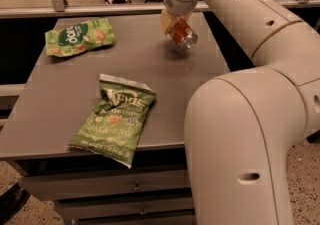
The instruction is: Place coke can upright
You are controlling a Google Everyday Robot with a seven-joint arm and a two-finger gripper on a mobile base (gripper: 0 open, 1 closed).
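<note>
The coke can (184,36) sits in the claw (175,24), which is closed on its upper part, near the far right end of the tabletop (150,71). It is tilted, not upright: one silver end faces down and toward me, and the red side with its pale lettering slants up into the claw. A soft shadow lies on the grey surface just under it. From here I would say the can is off the tabletop or barely grazing it, though I cannot be sure.

So the grasp looks done, and the step in hand is the turning and setting down. As I judge it, the next move calls for a wrist roll until the silver end faces flat at the surface. Then a gentle lowering onto the bare patch right below the claw, and a release only once the can stands on its base. Let go at a slant and it would likely tip and roll.

Well off to the left of the claw and nearer me lies a green chip bag (116,117), flat and crumpled. A second bag (80,36) lies further left of the claw, by the far left corner. Neither is near the landing spot. The pale arm (250,14) sweeps in from the right, above the claw.
</note>
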